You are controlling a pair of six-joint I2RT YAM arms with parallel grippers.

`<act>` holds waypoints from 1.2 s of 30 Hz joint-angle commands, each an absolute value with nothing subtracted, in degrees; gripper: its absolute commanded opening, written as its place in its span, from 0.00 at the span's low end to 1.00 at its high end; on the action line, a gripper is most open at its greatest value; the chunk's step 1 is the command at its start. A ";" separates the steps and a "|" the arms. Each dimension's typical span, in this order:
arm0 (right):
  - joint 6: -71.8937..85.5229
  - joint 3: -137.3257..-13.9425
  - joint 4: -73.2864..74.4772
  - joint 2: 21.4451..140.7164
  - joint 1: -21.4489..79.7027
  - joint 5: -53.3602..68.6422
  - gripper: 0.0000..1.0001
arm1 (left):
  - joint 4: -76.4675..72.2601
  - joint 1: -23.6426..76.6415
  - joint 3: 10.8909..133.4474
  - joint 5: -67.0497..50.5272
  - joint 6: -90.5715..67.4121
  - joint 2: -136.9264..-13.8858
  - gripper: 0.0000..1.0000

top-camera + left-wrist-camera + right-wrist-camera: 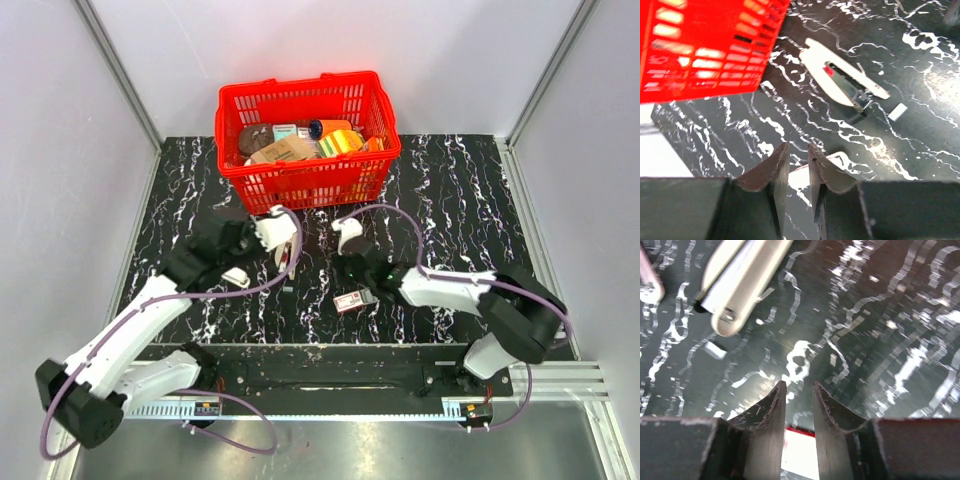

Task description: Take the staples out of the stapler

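Stapler: a white stapler (840, 82) lies on the black marbled table (450, 220) between your two claws, near the red basket (305, 180).
Long axis: in your left wrist view it runs diagonally, with the broad end by the basket's corner and the thin tip pointing down-right.
Your left claw (799, 145): narrow gap, holding nothing.
Your right claw (799, 382): narrow gap, holding nothing; the stapler's rounded end sits ahead, up-left.

Stapler (817, 60) lies before the basket (310, 182), small box (349, 301) seemingly to its right.

Lab cell (white panels (60, 120), aluminium rails (113, 65))
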State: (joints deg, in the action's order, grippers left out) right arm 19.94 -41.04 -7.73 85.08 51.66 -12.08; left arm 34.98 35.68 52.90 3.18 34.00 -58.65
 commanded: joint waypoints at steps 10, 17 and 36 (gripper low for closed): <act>12.93 -61.61 -12.04 107.66 54.40 11.86 0.45 | 39.37 23.56 48.08 -7.82 28.04 -49.04 0.23; 11.60 -64.08 -9.23 109.17 55.11 11.62 0.47 | 41.13 21.62 47.37 -13.43 29.35 -51.50 0.19; 21.71 -38.68 -11.95 80.35 50.54 -13.09 0.30 | 41.14 33.66 56.25 -17.76 42.80 -88.41 0.61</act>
State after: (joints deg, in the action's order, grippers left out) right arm 19.22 -42.33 -8.25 86.80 50.83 -8.23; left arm 43.53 31.88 52.49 -17.78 39.75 -86.30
